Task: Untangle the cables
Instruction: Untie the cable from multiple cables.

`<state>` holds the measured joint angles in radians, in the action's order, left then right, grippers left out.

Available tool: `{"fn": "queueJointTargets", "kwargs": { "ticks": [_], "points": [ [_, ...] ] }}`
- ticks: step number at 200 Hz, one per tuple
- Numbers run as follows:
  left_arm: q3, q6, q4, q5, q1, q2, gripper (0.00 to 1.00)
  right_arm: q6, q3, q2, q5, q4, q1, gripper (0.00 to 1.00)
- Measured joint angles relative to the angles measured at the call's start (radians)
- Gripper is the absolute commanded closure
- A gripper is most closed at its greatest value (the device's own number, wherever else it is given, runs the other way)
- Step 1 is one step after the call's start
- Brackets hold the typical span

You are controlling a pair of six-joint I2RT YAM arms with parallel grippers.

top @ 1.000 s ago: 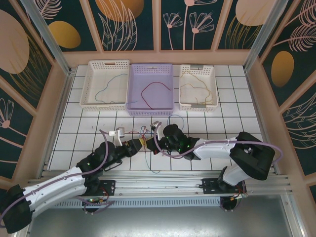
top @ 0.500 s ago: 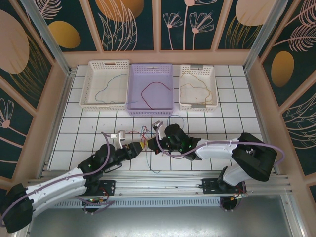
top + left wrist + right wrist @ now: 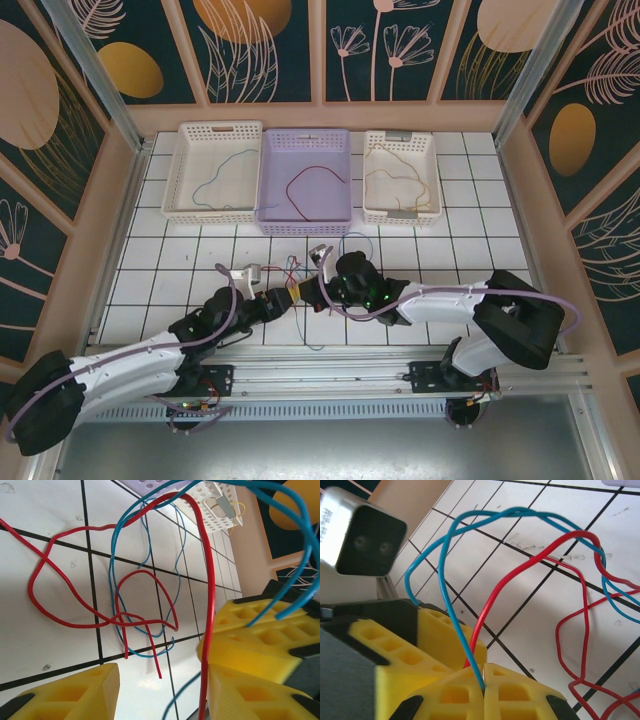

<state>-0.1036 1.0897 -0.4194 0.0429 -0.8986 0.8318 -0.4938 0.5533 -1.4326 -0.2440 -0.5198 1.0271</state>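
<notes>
A tangle of red and blue cables (image 3: 291, 268) lies on the tiled table in front of the baskets. My right gripper (image 3: 304, 292) (image 3: 485, 667) is shut on a blue cable (image 3: 459, 630) that arches up from its fingertips. A red cable (image 3: 510, 575) drops behind the same fingers. My left gripper (image 3: 287, 297) (image 3: 162, 680) is open and stands right against the right one. That lifted red cable (image 3: 202, 580) runs down between the left fingers, close to the right-hand finger (image 3: 250, 695). More red and blue loops (image 3: 114, 560) lie flat on the tiles beyond.
Three baskets stand in a row at the back: a white one (image 3: 186, 170) holding a blue-green cable, a lilac one (image 3: 272, 185) with a red cable, and a white one (image 3: 430, 180) with yellow-tan cables. Dark walls with pink frames enclose the table.
My left arm has lowered its gripper a little, keeping it close against the right one. The right gripper has stayed put, still shut on the blue cable.
</notes>
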Motion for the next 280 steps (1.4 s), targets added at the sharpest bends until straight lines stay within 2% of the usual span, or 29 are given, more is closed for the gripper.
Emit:
{"fn": "queueJointTargets", "kwargs": {
  "ticks": [26,56,82,104,132,154,213,244,280],
  "points": [
    [-0.007,0.000,-0.011,-0.005,0.000,0.026,0.54,-0.006,-0.004,0.004,-0.005,-0.008,0.000,1.00],
    [-0.011,0.000,-0.027,-0.020,0.000,0.039,0.62,-0.011,-0.013,0.004,-0.013,-0.008,0.000,1.00],
    [-0.026,0.002,-0.046,-0.026,0.000,0.062,0.77,-0.011,-0.013,0.007,-0.012,-0.008,0.000,1.00],
    [-0.035,-0.004,-0.066,-0.025,0.000,0.090,1.00,-0.011,-0.017,0.024,-0.011,-0.006,-0.001,1.00],
    [-0.039,-0.004,-0.077,-0.029,0.000,0.097,1.00,-0.011,-0.043,0.092,0.006,0.014,-0.018,1.00],
    [-0.041,-0.011,-0.038,-0.049,0.000,0.041,1.00,-0.026,-0.079,0.185,0.041,0.055,-0.072,1.00],
    [-0.090,-0.057,0.190,-0.123,0.000,-0.204,1.00,-0.080,-0.207,0.533,0.127,0.236,-0.314,1.00],
    [-0.123,-0.084,0.321,-0.139,0.000,-0.256,1.00,-0.093,-0.215,0.683,0.161,0.364,-0.431,1.00],
    [-0.203,-0.127,0.456,-0.168,0.000,-0.282,1.00,-0.097,-0.216,0.786,0.161,0.503,-0.597,1.00]
  ]
}}
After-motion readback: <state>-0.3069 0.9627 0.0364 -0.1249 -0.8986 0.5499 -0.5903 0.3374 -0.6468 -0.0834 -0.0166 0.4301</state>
